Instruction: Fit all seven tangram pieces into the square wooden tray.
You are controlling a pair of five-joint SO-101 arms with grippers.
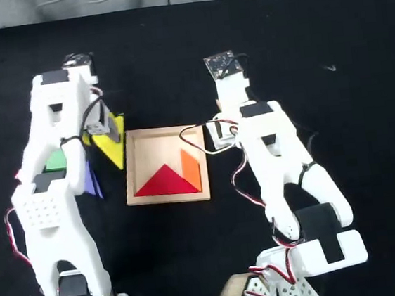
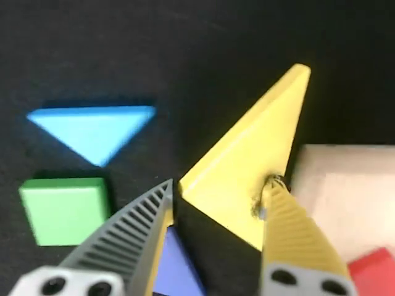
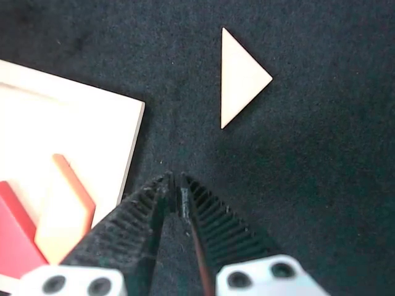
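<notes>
The square wooden tray [image 1: 140, 143] lies mid-table with a red triangle [image 1: 164, 182] and an orange piece [image 1: 191, 168] inside. My left gripper [image 1: 107, 133] is part open around the large yellow triangle [image 2: 247, 160] just beside the tray's [image 2: 345, 179] left edge; the triangle sits tilted between the jaws. Close by lie a light blue triangle [image 2: 92, 126], a green square [image 2: 65, 206] and a purple-blue piece [image 2: 176, 265]. My right gripper [image 3: 177, 182] is shut with nothing in it, over the cloth beside the tray's [image 3: 92, 123] right edge. A white triangle [image 3: 241, 77] lies just beyond it.
Black cloth covers the whole table. The green square [image 1: 56, 161] and the purple-blue piece [image 1: 91, 182] lie partly under the left arm. Open cloth stretches to the right of the right arm and behind the tray.
</notes>
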